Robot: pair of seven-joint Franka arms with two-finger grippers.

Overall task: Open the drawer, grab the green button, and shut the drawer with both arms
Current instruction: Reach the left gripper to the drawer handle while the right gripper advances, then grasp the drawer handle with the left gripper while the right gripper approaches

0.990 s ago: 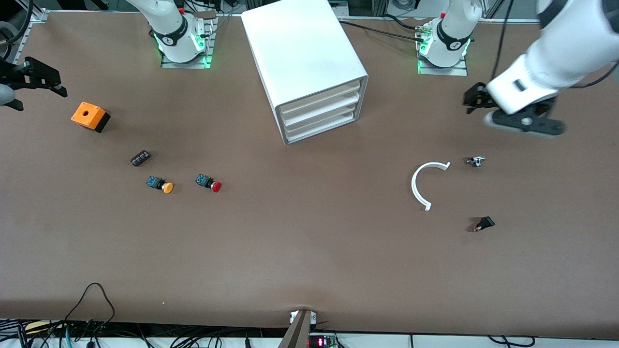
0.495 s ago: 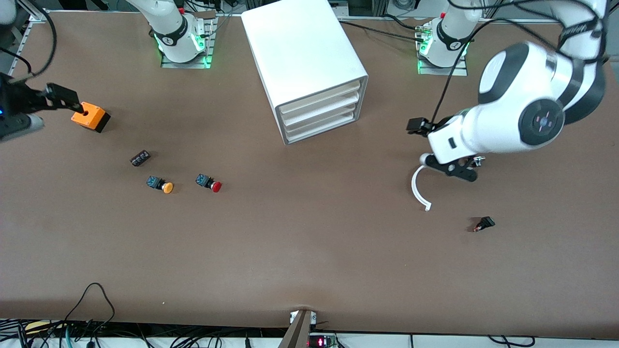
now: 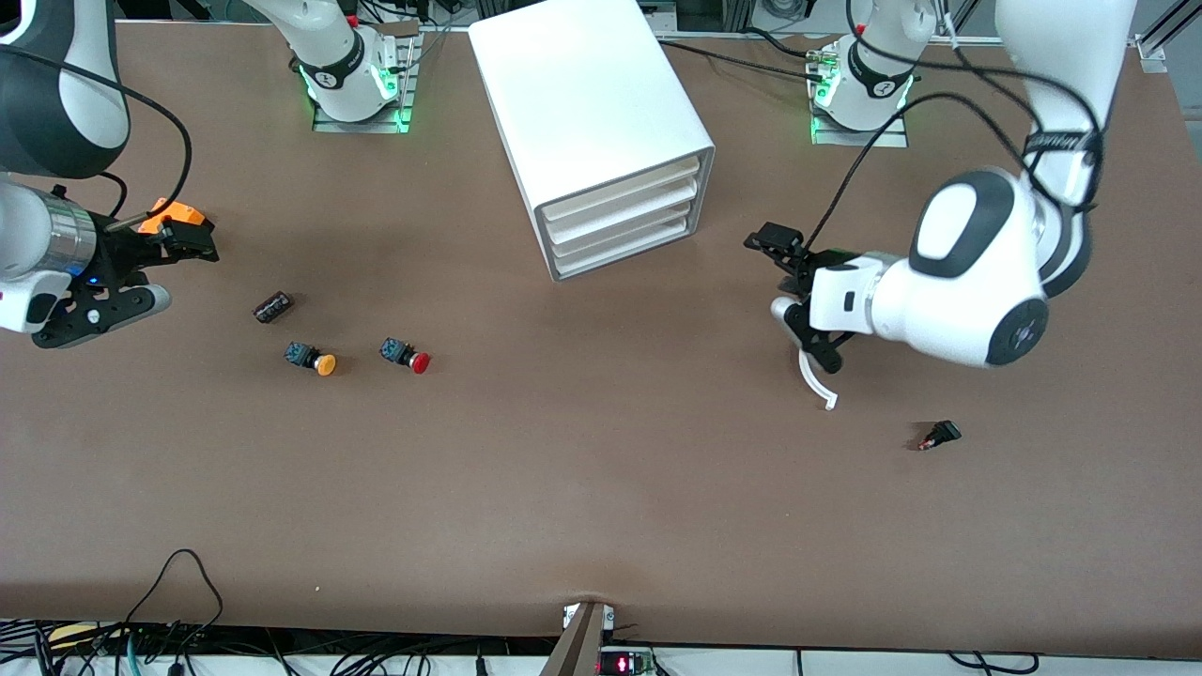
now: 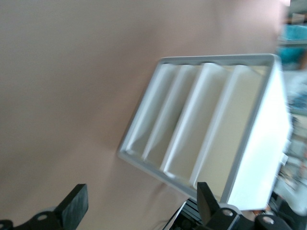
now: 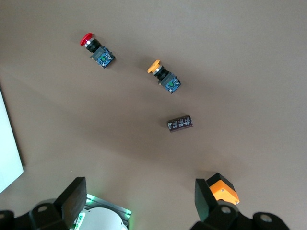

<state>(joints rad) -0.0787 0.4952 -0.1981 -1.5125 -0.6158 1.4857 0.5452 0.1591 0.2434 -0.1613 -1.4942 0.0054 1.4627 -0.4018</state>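
The white cabinet (image 3: pixel 592 103) stands at the middle of the table, near the robots' bases, with all four drawers shut. The lowest drawer (image 3: pixel 627 252) shows in the left wrist view (image 4: pixel 151 110) as the strip nearest the table. The green button is out of view. My left gripper (image 3: pixel 779 252) is open and empty, over the table beside the cabinet toward the left arm's end, facing the drawer fronts; it also shows in the left wrist view (image 4: pixel 141 206). My right gripper (image 3: pixel 183 242) is open and empty over an orange box (image 3: pixel 174 214); it also shows in the right wrist view (image 5: pixel 139 201).
A red-capped button (image 3: pixel 406 356), an orange-capped button (image 3: pixel 311 358) and a dark cylinder (image 3: pixel 272 306) lie toward the right arm's end. A white curved strip (image 3: pixel 815 376) lies partly under the left arm. A small black part (image 3: pixel 939 435) lies nearer the front camera.
The left arm has swung in from its end of the table toward the cabinet's drawer fronts, covering part of the curved strip. The right gripper has moved in over the orange box.
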